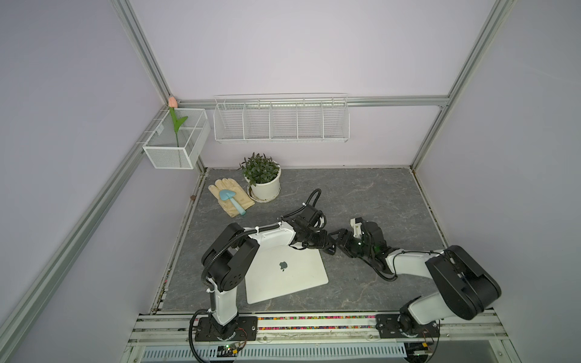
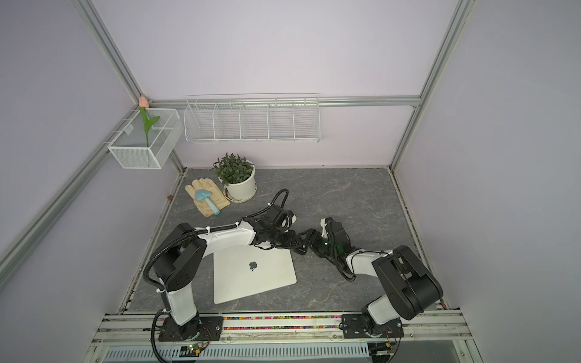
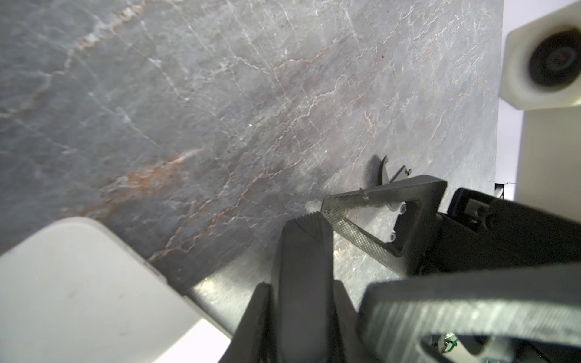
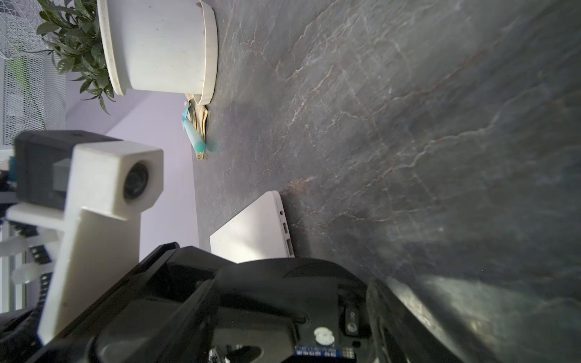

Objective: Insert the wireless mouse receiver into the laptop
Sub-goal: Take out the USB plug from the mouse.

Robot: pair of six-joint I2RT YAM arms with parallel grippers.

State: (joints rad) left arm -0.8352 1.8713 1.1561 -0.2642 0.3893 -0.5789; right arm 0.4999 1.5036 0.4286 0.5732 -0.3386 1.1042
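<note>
Centre frame, a black oval mouse (image 4: pixel 298 283) was clamped by the left gripper (image 1: pixel 331 246). The right gripper (image 1: pixel 339 240), jaws wide, was best squared before closing.

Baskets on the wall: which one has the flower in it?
The small mesh basket in the corner; the pink tulip stands in it. The long divided rack has none.

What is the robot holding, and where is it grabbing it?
The left gripper pinches the black mouse by one end; the right gripper is open.
</note>
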